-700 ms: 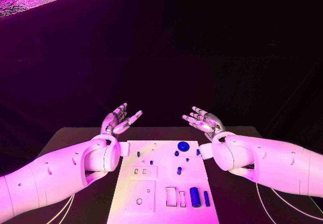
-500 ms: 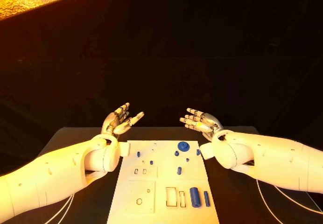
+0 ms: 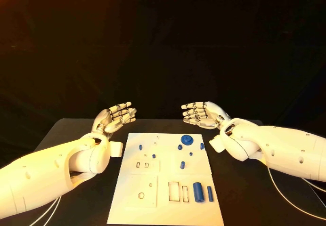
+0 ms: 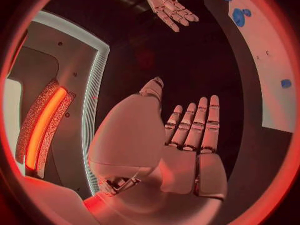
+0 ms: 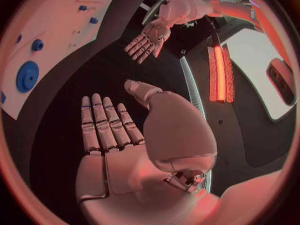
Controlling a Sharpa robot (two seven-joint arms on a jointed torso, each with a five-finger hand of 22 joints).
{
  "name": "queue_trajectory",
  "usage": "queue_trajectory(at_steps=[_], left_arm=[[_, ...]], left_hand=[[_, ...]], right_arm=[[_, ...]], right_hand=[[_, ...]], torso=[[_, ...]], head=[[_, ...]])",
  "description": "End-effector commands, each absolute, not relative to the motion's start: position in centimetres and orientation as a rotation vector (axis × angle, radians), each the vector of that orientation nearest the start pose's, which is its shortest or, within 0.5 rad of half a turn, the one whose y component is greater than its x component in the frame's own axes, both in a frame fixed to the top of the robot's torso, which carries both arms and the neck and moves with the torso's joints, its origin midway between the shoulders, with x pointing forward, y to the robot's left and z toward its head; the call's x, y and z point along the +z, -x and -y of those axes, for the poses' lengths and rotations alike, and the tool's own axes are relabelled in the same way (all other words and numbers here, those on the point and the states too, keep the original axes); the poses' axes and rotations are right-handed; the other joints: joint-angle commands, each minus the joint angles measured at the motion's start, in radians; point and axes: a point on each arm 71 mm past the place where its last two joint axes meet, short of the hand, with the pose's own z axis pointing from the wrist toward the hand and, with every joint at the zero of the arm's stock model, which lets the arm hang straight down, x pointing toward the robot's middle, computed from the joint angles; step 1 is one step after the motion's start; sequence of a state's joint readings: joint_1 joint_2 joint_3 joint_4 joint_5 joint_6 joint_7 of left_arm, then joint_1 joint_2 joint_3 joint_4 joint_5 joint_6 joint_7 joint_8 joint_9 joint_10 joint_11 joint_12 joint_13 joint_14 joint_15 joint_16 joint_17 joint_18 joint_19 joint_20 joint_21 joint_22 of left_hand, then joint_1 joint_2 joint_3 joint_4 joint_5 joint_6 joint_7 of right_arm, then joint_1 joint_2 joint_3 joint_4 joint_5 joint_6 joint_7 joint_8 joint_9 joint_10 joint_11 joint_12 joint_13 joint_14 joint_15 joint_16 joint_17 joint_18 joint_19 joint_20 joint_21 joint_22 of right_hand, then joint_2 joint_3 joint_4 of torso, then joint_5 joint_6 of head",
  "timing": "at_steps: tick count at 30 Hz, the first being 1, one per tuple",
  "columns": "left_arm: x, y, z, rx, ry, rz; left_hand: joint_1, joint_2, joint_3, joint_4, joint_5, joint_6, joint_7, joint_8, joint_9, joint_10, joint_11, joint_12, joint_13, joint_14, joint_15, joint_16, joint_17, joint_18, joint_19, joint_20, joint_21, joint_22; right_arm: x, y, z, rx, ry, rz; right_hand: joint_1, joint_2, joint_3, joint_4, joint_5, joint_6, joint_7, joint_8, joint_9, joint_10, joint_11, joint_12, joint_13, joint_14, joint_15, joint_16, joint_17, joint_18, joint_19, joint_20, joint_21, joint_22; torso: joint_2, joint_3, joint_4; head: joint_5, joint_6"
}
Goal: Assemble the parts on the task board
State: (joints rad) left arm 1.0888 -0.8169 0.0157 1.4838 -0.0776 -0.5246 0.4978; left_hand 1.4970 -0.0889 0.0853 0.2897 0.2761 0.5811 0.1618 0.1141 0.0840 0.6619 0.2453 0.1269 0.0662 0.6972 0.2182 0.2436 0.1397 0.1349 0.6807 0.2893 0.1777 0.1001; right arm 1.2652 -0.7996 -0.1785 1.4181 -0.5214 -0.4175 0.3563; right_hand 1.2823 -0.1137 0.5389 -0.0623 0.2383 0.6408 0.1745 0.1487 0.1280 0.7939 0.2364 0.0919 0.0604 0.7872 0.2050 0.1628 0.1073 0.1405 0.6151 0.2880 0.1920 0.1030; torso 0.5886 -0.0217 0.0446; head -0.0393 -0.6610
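The white task board (image 3: 163,207) lies in the middle of the black table, with small blue parts on it. A round blue disc (image 3: 187,139) sits near its far edge; a thick blue cylinder (image 3: 198,191) and a thin blue pin (image 3: 210,193) lie near its front right. My left hand (image 3: 114,116) hovers beyond the board's far left corner, fingers spread, holding nothing. My right hand (image 3: 201,114) hovers beyond the far right corner, likewise empty. In the left wrist view my left hand (image 4: 187,135) faces the right hand (image 4: 167,5). In the right wrist view my right hand (image 5: 119,130) faces the left hand (image 5: 150,37), with the disc (image 5: 27,76) on the board (image 5: 69,30).
Several small blue pegs (image 3: 182,165) stand around the board's upper half. Rectangular slots (image 3: 173,190) and a small round hole (image 3: 141,195) are cut into its lower half. Black table surface (image 3: 75,136) surrounds the board on both sides.
Both hands have turned inward, fingers now pointing toward each other over the board's far edge. The parts on the board have not moved.
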Motion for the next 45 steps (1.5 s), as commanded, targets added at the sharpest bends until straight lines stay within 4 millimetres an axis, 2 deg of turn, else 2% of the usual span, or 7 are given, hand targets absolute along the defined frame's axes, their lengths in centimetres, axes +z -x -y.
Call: queue_trajectory(at_steps=[1,10,22,29,30,34,45], left_arm=[[-20.0,-48.3,-21.9,-1.438,1.053,-1.231],[-19.2,-47.5,-22.1,-1.486,1.019,-1.273],[-18.4,-45.9,-21.2,-1.526,0.993,-1.342],[-18.2,-45.7,-21.6,-1.526,0.993,-1.360],[-18.1,-45.7,-21.6,-1.527,0.994,-1.363],[-17.9,-45.6,-21.6,-1.534,0.992,-1.372],[-17.5,-45.3,-21.7,-1.529,1.002,-1.400]], left_hand=[[0.003,0.008,0.009,-0.001,-0.006,0.153,0.108,0.046,0.025,0.138,-0.015,0.040,0.008,0.065,-0.020,0.045,0.022,0.023,0.041,-0.001,0.024,0.007],[0.038,-0.011,0.059,-0.002,-0.007,0.306,0.066,0.100,0.049,0.341,-0.071,0.047,0.004,0.246,-0.085,0.140,0.101,0.050,0.186,-0.033,0.114,0.034],[0.035,-0.047,0.107,-0.001,-0.008,0.335,0.056,0.113,0.062,0.415,-0.090,0.028,0.006,0.331,-0.117,0.230,0.170,0.048,0.259,-0.071,0.181,0.062],[-0.005,-0.063,0.101,0.000,-0.014,0.329,0.057,0.115,0.066,0.417,-0.088,0.016,0.007,0.313,-0.114,0.260,0.195,0.046,0.252,-0.071,0.191,0.067],[-0.005,-0.063,0.101,0.000,-0.014,0.329,0.057,0.115,0.066,0.417,-0.088,0.016,0.007,0.313,-0.114,0.260,0.195,0.046,0.252,-0.071,0.191,0.067],[-0.012,-0.067,0.097,0.000,-0.014,0.326,0.058,0.114,0.066,0.413,-0.086,0.012,0.007,0.304,-0.112,0.265,0.200,0.046,0.249,-0.070,0.192,0.068],[-0.038,-0.073,0.079,0.000,-0.014,0.317,0.058,0.116,0.070,0.395,-0.083,-0.001,0.008,0.281,-0.108,0.278,0.213,0.046,0.240,-0.066,0.195,0.069]], right_arm=[[-19.1,-49.9,20.9,1.123,-0.276,-1.603],[-18.4,-50.3,20.7,0.974,-0.079,-1.638],[-18.6,-50.2,20.2,0.658,0.214,-1.723],[-18.7,-50.1,19.7,0.573,0.291,-1.723],[-18.8,-50.1,19.6,0.566,0.300,-1.724],[-18.9,-50.0,19.2,0.548,0.322,-1.727],[-19.3,-50.0,18.9,0.513,0.351,-1.742]], right_hand=[[0.026,-0.026,0.030,-0.023,-0.037,0.181,0.094,0.046,0.028,0.162,-0.026,0.009,0.003,0.150,-0.033,0.039,0.016,0.040,0.122,-0.004,0.060,0.021],[0.030,-0.055,0.053,-0.028,-0.046,0.279,0.053,0.081,0.039,0.305,-0.075,0.010,0.006,0.315,-0.091,0.101,0.052,0.045,0.230,-0.054,0.147,0.059],[0.012,-0.114,-0.043,0.018,-0.032,0.343,-0.009,0.079,0.052,0.457,-0.143,-0.012,0.020,0.650,-0.200,0.342,0.272,0.041,0.480,-0.173,0.399,0.202],[-0.004,-0.151,-0.068,0.073,-0.027,0.359,-0.020,0.068,0.063,0.476,-0.157,-0.025,0.055,0.672,-0.209,0.595,0.473,0.039,0.519,-0.190,0.516,0.294],[-0.006,-0.154,-0.073,0.083,-0.027,0.361,-0.021,0.068,0.065,0.464,-0.156,-0.027,0.057,0.699,-0.210,0.724,0.606,0.037,0.540,-0.191,0.548,0.324],[0.014,-0.161,-0.094,0.104,-0.027,0.359,-0.016,0.063,0.075,0.408,-0.147,-0.027,0.067,0.705,-0.202,0.980,0.862,0.000,0.630,-0.185,0.778,0.612],[0.043,-0.153,-0.135,0.123,-0.009,0.347,-0.015,0.054,0.084,0.362,-0.141,-0.025,0.080,0.708,-0.195,1.110,0.990,-0.018,0.660,-0.177,0.901,0.770]], torso=[[0.016,0.0025,0.0071],[0.043,0.0014,0.0116],[0.080,-0.0056,0.0265],[0.095,-0.0076,0.0340],[0.098,-0.0080,0.0347],[0.106,-0.0099,0.0379],[0.118,-0.0144,0.0438]], head=[[0.001,-0.001],[-0.012,-0.001],[-0.027,0.004],[-0.033,0.000],[-0.034,0.000],[-0.037,-0.003],[-0.042,-0.008]])
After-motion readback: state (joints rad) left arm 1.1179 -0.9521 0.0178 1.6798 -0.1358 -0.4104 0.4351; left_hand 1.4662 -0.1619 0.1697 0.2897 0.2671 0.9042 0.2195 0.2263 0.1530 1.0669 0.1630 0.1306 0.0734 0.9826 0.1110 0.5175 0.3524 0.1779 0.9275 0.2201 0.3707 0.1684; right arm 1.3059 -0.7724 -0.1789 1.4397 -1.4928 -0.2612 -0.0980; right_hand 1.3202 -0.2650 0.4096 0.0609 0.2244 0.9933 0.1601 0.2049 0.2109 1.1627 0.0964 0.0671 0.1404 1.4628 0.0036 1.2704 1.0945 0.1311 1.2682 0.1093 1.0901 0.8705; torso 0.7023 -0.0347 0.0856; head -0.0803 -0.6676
